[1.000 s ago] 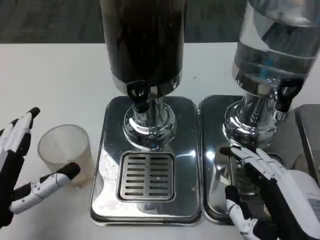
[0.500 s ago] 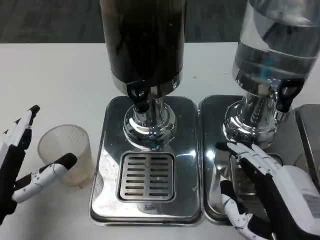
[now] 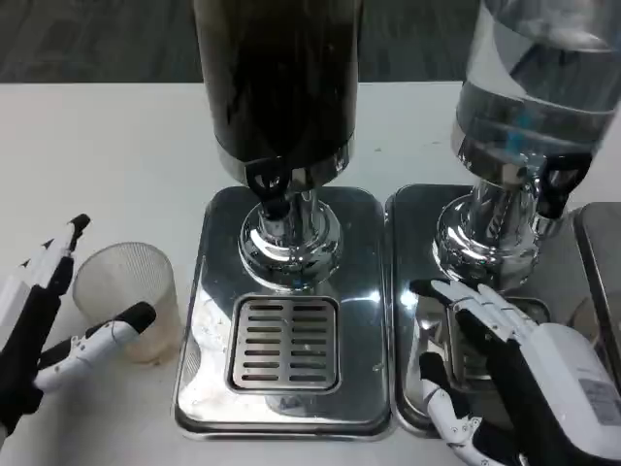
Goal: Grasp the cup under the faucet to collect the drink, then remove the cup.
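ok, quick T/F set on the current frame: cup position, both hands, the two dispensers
1. The cup stands on the table, left of the dark dispenser's drip tray. True.
2. The cup sits on the grate under the dark dispenser's faucet. False: the grate is bare; the cup is beside the tray.
3. The left hand has lifted the cup off the table. False: the cup stands on the table, the hand's fingers spread around it.
4. The right hand is over the drip tray of the clear dispenser. True.
5. The right hand holds a second cup. False: it holds nothing, fingers apart.
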